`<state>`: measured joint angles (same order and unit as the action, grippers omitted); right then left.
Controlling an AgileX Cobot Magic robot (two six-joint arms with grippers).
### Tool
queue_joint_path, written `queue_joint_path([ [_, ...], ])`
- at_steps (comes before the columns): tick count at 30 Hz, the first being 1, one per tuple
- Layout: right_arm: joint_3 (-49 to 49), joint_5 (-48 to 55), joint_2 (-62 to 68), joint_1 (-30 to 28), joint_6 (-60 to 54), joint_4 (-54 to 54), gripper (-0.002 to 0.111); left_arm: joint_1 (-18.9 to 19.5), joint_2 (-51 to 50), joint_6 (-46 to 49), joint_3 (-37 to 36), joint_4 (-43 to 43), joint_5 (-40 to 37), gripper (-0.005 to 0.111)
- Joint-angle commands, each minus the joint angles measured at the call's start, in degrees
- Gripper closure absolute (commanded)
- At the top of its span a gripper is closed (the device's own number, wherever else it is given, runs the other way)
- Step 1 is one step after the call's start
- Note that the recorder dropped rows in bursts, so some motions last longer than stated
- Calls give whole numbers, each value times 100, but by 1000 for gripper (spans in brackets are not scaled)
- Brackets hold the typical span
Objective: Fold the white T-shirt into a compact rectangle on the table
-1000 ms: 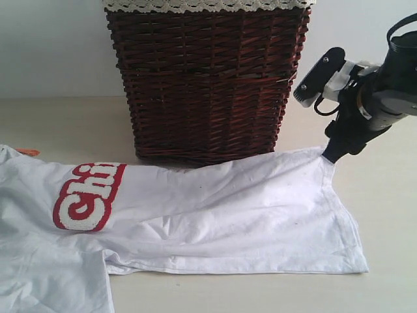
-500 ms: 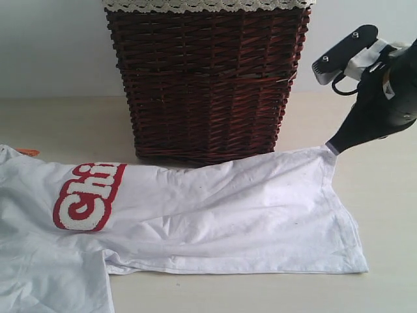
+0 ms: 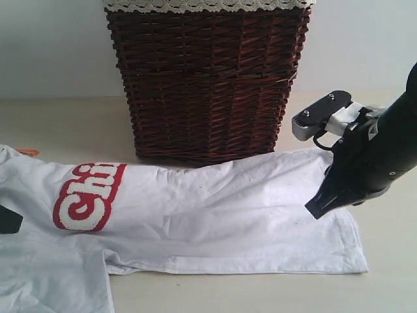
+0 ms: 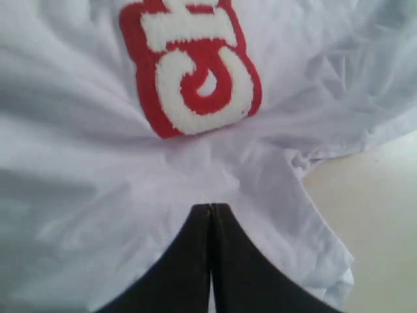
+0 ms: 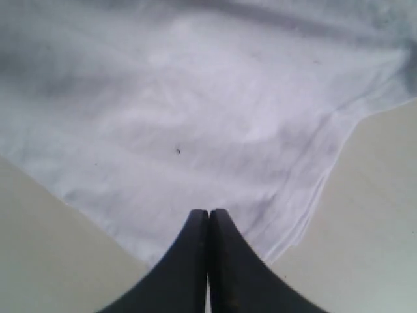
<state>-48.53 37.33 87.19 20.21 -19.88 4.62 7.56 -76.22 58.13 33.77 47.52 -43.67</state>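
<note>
The white T-shirt lies spread on the pale table, its red-outlined letter patch at the left and a small orange tag at the far left. My right gripper hangs shut over the shirt's right part, nothing between its jaws. The right wrist view has that gripper over white cloth near a hem. My left gripper shows only as a dark tip at the left edge. In the left wrist view it is shut over the cloth just below the patch.
A dark brown wicker basket with a lace-edged liner stands just behind the shirt's far edge. Bare tabletop lies right of the shirt and along the front. A pale wall rises behind.
My right gripper left the shirt's far right corner and swung nearer and lower, over the cloth. The left gripper's tip has come into the exterior view at the left edge. The shirt has not shifted.
</note>
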Motion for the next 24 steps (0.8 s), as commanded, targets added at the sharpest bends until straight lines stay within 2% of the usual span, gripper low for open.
queue_joint_path([
  [1, 24, -775, 227, 11, 176, 155, 108, -433, -117, -335, -85, 7, 421, 107],
  [5, 24, -964, 629, 11, 204, 273, 108, -1167, -590, -1022, -110, -573, 1280, 107],
  [8, 24, -1034, 925, 11, 204, 190, 108, -1439, -1079, -1604, -110, -1071, 1758, 107],
  [14, 24, -1048, 1375, 11, 204, 190, 108, -1457, -1933, -1854, -110, -1256, 1837, 107],
  [20, 24, -799, 1511, 11, 204, 256, 108, -1457, -2249, -1996, -110, -1664, 1363, 107],
  [24, 24, -662, 1511, 11, 214, 256, 108, -1457, -2249, -2459, -110, -2123, 930, 107],
])
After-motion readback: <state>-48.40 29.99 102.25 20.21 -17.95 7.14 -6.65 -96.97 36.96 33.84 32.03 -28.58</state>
